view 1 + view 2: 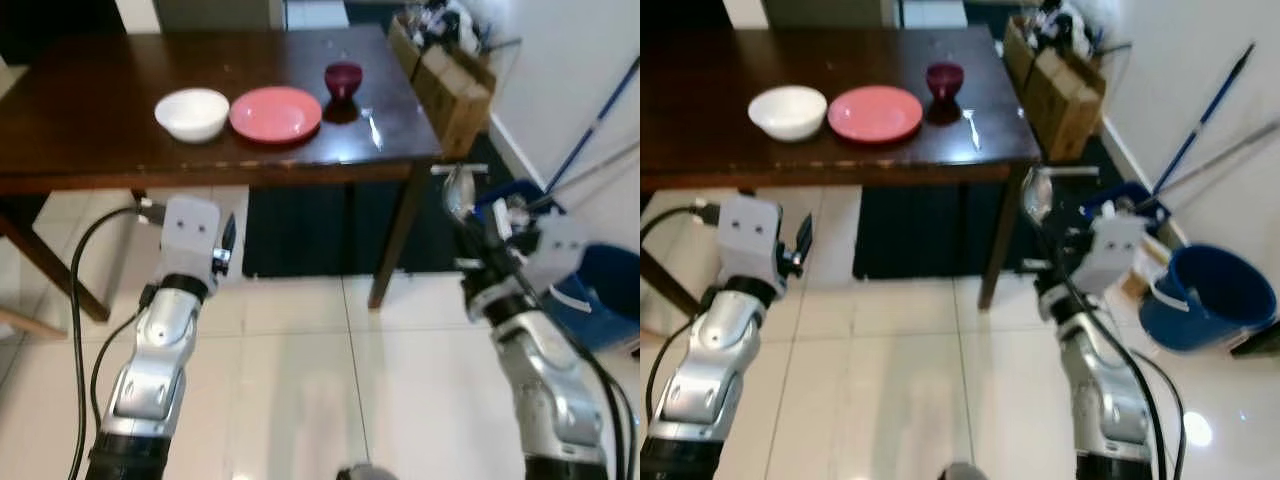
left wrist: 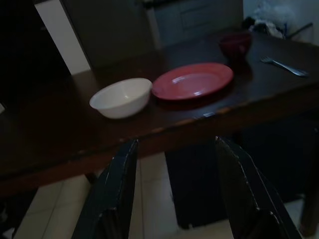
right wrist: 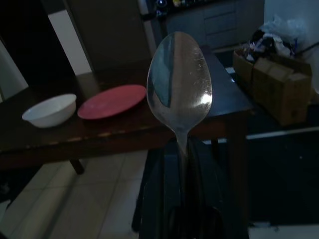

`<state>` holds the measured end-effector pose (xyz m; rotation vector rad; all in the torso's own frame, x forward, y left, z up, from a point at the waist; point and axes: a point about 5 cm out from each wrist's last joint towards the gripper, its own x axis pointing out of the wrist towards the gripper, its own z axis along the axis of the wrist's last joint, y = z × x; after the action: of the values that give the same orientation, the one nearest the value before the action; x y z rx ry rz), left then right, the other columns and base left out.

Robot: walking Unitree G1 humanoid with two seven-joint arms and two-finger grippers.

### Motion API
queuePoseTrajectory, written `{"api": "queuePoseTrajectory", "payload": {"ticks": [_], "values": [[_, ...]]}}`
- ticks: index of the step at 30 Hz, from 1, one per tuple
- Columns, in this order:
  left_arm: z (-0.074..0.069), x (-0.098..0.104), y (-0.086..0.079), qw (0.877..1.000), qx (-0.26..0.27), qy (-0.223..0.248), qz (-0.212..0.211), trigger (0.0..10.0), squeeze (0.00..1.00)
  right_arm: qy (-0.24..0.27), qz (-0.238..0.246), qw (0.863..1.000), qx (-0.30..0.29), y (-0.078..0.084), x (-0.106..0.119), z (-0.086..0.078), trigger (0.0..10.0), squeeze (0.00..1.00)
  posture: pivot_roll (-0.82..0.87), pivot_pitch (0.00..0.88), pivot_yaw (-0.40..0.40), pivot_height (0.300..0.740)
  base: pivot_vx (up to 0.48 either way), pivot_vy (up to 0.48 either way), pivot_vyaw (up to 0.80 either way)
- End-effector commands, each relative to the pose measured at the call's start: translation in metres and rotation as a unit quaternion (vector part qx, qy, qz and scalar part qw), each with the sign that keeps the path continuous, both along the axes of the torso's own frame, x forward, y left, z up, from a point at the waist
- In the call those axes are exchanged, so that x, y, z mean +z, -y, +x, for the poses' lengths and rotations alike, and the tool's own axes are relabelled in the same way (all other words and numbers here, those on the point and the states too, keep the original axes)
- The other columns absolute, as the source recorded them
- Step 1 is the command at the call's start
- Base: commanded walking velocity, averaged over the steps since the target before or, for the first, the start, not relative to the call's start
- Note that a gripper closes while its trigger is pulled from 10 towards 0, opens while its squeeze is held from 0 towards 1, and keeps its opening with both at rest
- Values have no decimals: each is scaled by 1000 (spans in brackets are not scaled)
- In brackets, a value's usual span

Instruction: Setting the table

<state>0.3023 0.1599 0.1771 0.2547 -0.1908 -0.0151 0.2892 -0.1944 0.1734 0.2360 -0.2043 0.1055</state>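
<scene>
Two black fingers of the right gripper (image 3: 182, 199) are clamped together on the handle of a shiny silver metal spoon (image 3: 179, 84), which stands upright with its bowl above the fingertips, off the table's right front corner and over the pale tiled floor (image 1: 300, 370). The left gripper (image 2: 182, 194) holds nothing, its fingers spread wide apart just short of the front edge of the dark brown wooden table (image 1: 80, 120). On that table a round white ceramic bowl (image 1: 192, 113) sits just beside a round pink plate (image 1: 276, 113) at the plate's 9 o'clock; a small dark maroon cup (image 1: 343, 79) stands at the plate's 2 o'clock, and a silver fork (image 1: 973, 127) lies at the plate's 3 o'clock, near the table's right edge. A blue plastic bucket (image 1: 1205, 295) stands on the floor at 3 o'clock of the right arm.
</scene>
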Motion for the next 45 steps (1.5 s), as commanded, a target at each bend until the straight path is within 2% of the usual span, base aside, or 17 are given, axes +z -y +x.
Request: {"api": "queuePoseTrajectory", "payload": {"ticks": [1, 7, 30, 45], "values": [[1, -9, -1, 1000, 0, -18, 10, 10000, 0, -10, 11, 1000, 0, -1, -5, -1, 10000, 0, -138, 17, 66, 740, 405, 0, 0], [4, -7, 3, 1000, -9, -15, 11, 10000, 0, -12, 13, 1000, -5, -1, -6, -1, 10000, 0, -142, 16, 71, 740, 412, 0, 0], [4, -7, 5, 1000, -15, -11, 14, 10000, 0, -15, 15, 1000, -5, -2, -8, -1, 10000, 0, -141, 21, 72, 740, 374, -297, 0], [5, -10, 0, 1000, 0, -24, -6, 10000, 0, -17, 12, 1000, -1, -2, -9, -2, 10000, 0, -142, 25, 67, 740, 410, 0, 0]]}}
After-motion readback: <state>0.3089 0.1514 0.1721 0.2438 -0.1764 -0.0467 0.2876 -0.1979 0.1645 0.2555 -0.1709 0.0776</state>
